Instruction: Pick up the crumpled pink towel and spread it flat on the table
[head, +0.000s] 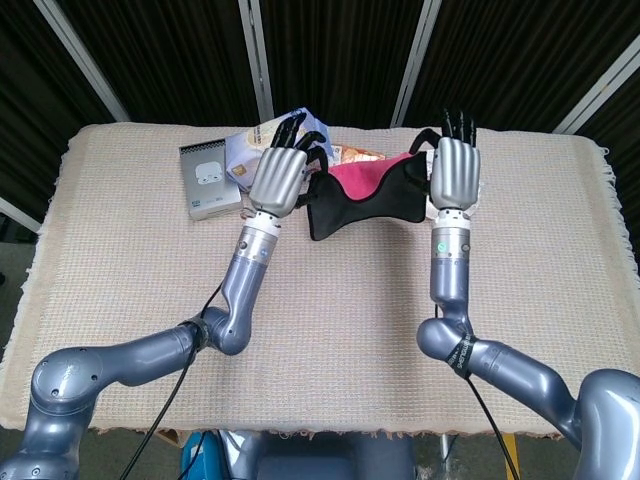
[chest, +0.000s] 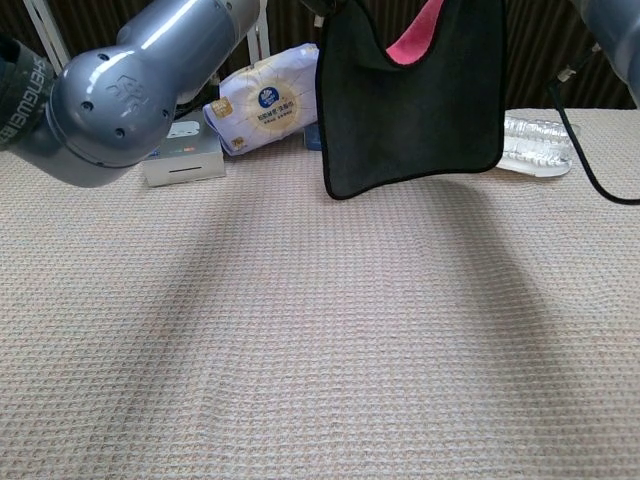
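Head view: left hand (head: 281, 178), right hand (head: 455, 172) hold towel (head: 366, 197) aloft.

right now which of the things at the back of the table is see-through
The clear plastic bottle at the back right. The grey box and the white tissue pack beside it are both opaque.

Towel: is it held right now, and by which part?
Yes. The left hand and right hand each hold an upper corner of the towel, hanging above the table.
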